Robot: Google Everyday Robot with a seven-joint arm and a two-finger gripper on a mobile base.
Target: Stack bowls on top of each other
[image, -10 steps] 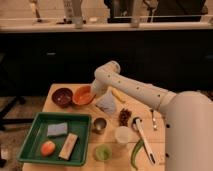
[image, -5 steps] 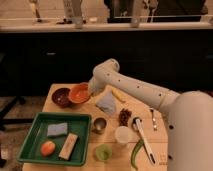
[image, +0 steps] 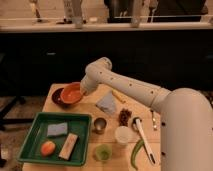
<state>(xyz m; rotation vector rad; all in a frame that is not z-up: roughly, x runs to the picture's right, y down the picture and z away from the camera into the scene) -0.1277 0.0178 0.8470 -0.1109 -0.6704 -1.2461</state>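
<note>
A: Camera view: where are the bowls?

B: At the far left of the wooden table [image: 55, 92]. The orange bowl [image: 72, 93] is tilted, its opening facing up and toward the left, and it overlaps the maroon bowl [image: 58, 97], which sits flat. Both are round, so neither has a long axis.

A: And the gripper?

B: The gripper [image: 84, 90] is at the orange bowl's right rim, fingers pressed together on that rim.

A: Anything nearby?

B: A green tray [image: 85, 125] in front holds a blue sponge [image: 57, 129] and an orange fruit [image: 48, 148]. A white cup [image: 122, 135] and a green cup [image: 103, 152] stand to its right.
</note>
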